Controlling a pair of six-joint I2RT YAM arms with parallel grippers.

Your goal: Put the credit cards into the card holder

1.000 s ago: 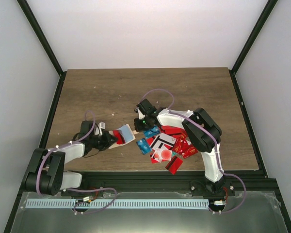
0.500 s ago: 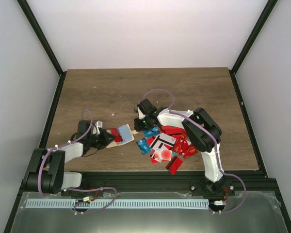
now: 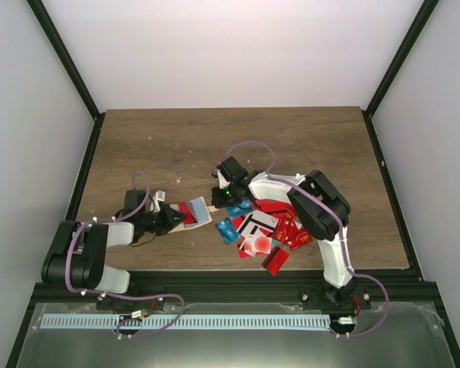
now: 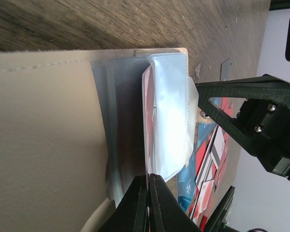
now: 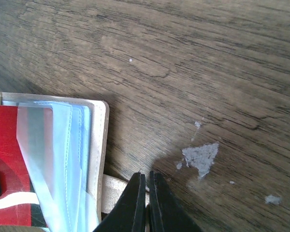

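Left arm (image 3: 115, 234) is laid low, reaching toward 2 o'clock; black two-finger left gripper (image 3: 176, 221) closed. Right arm (image 3: 322, 207) is bent toward 10 o'clock; black right gripper (image 3: 218, 202) closed.

Premises: a robotics laboratory test cell. Evidence: a wood-grain table (image 3: 176, 138) is boxed in by plain white panels (image 3: 230, 46) set in a black frame (image 3: 67, 57). Two robot arms, left arm (image 3: 115, 234) and right arm (image 3: 335, 257), are bolted at its near edge, lilac cables (image 3: 249, 143) exposed. A slotted white cable duct (image 3: 184, 322) runs along a metal sheet (image 3: 399, 337) in front.
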